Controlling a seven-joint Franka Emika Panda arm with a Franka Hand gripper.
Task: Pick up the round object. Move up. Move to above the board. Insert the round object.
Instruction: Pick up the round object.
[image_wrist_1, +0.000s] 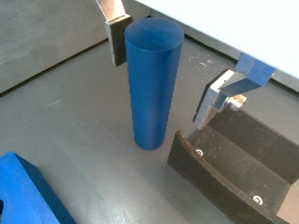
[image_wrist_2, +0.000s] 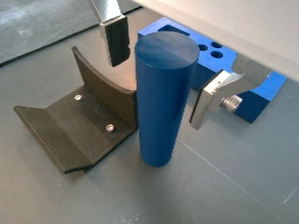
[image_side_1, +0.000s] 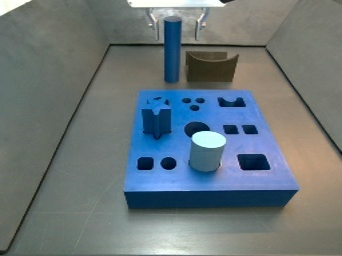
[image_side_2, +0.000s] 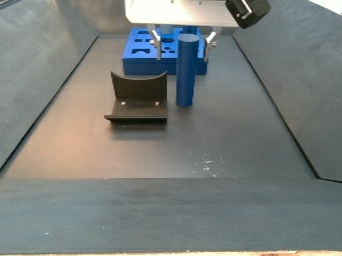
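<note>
Fingers of the end effector straddle the top of the round object, one silver plate on each side of it, with a visible gap between each finger and the blue surface in a side view, so the jaws stand wide and hold nothing. The round object is a tall, slim blue rod standing upright on the dark grey floor, its flat top well above the fingertips, between the fingers. Just beside its base stands the fixture, a dark angled bracket on a base plate; in a wrist view the rod's foot looks very close to the bracket's edge, but I cannot tell whether they touch. In a side view the end effector hangs at the far end of the enclosure over the rod, with the fixture just to its right. The board lies nearer, well apart from the rod, a large flat bright blue block with many shaped holes in its top. A dark blue star-shaped block stands in a hole near its left edge, and a short pale cylinder stands near the middle of its near half.
</note>
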